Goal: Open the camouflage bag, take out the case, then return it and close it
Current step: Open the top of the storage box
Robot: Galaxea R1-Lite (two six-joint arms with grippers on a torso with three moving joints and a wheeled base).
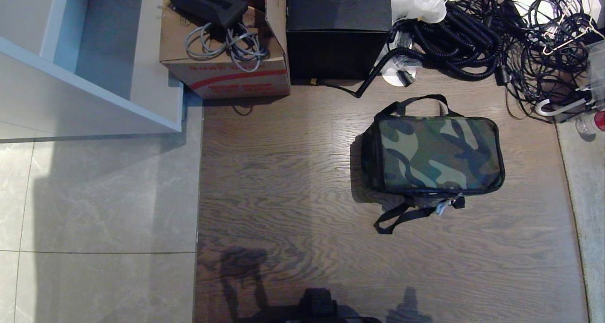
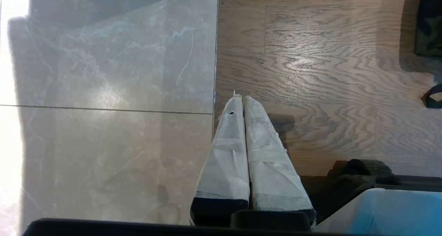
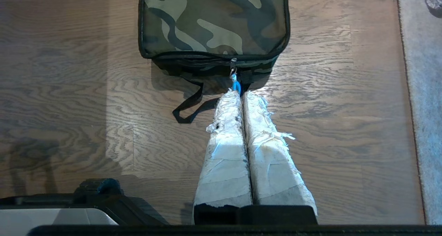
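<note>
From the head camera, far left is a white cabinet (image 1: pixel 85 72) over grey tile (image 1: pixel 94 195). Next along, a cardboard box (image 1: pixel 227 63) with red stripes carries a black power brick (image 1: pixel 208 4) and a coil of grey cable (image 1: pixel 227 44). Beside it stands a larger black box (image 1: pixel 338 27) with a swirl emblem on its top. Then the camouflage bag (image 1: pixel 437 155) sits on the wood floor (image 1: pixel 283 195), right of centre, lid shut and zipped, one black handle arched behind it and a loose black strap (image 1: pixel 401 216) trailing at the near side. Behind and to the right sprawls a heap of black cables (image 1: pixel 496 39). Neither arm shows in this view, and the case is not visible in any picture.

The wrist cameras fill that gap. The left gripper (image 2: pixel 240 97), fingers wrapped in white tape and pressed together with nothing between them, hangs over the seam where tile meets wood; only a sliver of the bag shows at that picture's edge, well apart. The right gripper (image 3: pixel 241 93), tape frayed, is likewise closed and empty, its tips just short of the bag's near wall. This view, like the head camera's, shows the silver zipper pull (image 3: pixel 233 70) with a blue tag (image 3: pixel 236 85) hanging from it, right by those fingertips; whether they touch it I cannot tell.
</note>
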